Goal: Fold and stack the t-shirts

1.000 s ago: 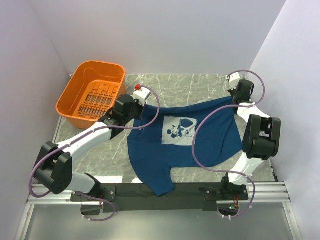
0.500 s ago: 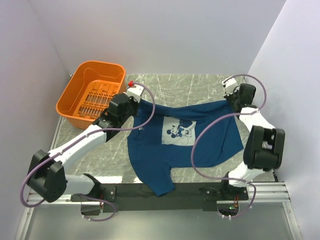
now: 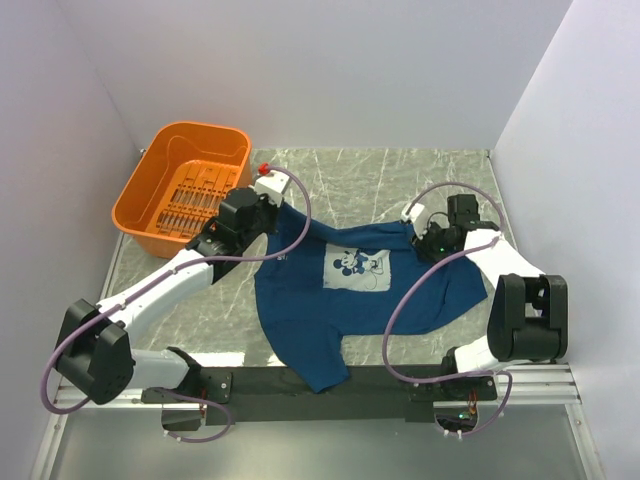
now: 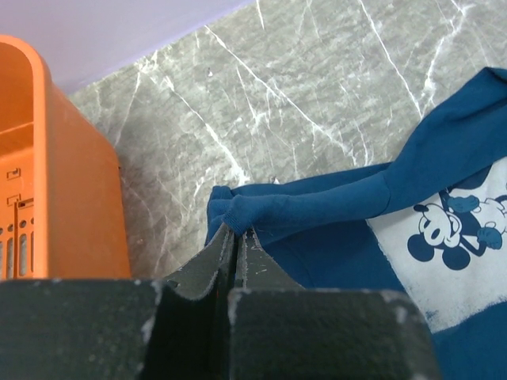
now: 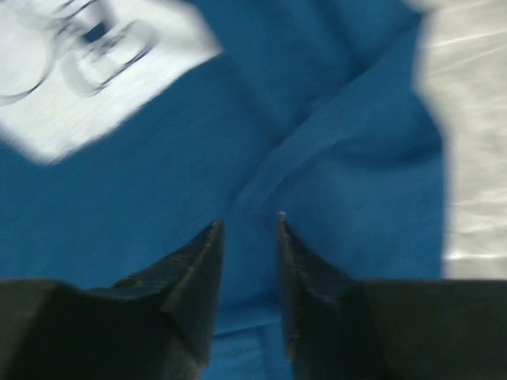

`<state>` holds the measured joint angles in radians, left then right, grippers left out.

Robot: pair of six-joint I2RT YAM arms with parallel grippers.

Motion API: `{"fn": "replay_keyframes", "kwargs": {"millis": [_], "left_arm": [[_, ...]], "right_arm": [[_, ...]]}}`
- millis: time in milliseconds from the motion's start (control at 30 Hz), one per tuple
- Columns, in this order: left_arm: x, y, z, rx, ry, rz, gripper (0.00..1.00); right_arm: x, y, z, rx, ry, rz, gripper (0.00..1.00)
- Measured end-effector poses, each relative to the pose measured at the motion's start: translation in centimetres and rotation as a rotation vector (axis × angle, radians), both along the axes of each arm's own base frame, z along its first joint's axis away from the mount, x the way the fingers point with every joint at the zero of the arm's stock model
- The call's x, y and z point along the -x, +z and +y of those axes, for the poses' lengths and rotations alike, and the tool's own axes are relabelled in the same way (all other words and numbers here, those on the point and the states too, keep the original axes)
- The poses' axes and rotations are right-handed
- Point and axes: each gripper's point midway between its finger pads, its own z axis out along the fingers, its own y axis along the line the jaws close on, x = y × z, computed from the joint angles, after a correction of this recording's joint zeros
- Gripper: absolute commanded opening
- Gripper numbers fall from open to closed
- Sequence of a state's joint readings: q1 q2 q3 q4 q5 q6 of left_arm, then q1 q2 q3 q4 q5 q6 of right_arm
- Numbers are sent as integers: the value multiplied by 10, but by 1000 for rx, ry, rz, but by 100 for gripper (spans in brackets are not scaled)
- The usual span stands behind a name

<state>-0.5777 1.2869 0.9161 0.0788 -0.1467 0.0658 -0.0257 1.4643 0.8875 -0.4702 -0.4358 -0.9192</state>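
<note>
The dark navy t-shirt (image 3: 310,300) lies spread on the marble table with its pale mouse print (image 3: 358,263) facing up. My left gripper (image 3: 278,205) is shut on the shirt's hem, seen bunched at the fingertips in the left wrist view (image 4: 236,229). My right gripper (image 3: 418,238) hovers over the shirt's right side. Its jaws (image 5: 249,222) stand a little apart above blue fabric (image 5: 158,174), with a fold ridge running between them. The print's corner (image 5: 87,71) shows at the upper left of that view.
An orange plastic basket (image 3: 150,215) stands at the back left, close to my left arm, and it also shows in the left wrist view (image 4: 63,158). Bare marble table (image 3: 380,175) lies behind the shirt. A sleeve of the shirt hangs over the table's near edge (image 3: 320,375).
My right gripper has moved from the far right edge inward to the left, and the shirt's far right corner now lies drawn in over the body. My left gripper has barely moved.
</note>
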Motion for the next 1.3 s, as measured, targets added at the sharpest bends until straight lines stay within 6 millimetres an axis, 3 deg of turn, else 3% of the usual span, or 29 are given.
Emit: {"fn": "replay_keyframes", "kwargs": {"millis": [133,300,400,700,933,1133,1233,1267,1300], "left_arm": [[1,-5,-1,-8,-7,17,0],[3,-6,-2,-9,-16,23,0],[3,-7,-2,-9,-18,25,0],[4,-8,-4,-9,-28,30,0],[5,-12,-6,-14,-33,38,0],[6,-17,-6,-24,-34,55,0],[6,-17,-6,-24,-34,55,0],[6,-17,-6,-25,-34,55,0],[6,-17,-6,-25,-34,55,0]], "right_arm": [[19,1,0,-31,-1,79,53],[0,29,-12,-62,-100,38,53],[-4,31,-12,-71,-143,41,54],[15,-18,-4,-45,-259,201,54],[6,-36,-7,-30,-349,224,50],[4,-46,-5,-24,-376,245,36],[3,-46,2,-25,-362,242,19],[3,-46,3,-26,-362,241,8],[2,-46,3,-25,-360,239,3]]}}
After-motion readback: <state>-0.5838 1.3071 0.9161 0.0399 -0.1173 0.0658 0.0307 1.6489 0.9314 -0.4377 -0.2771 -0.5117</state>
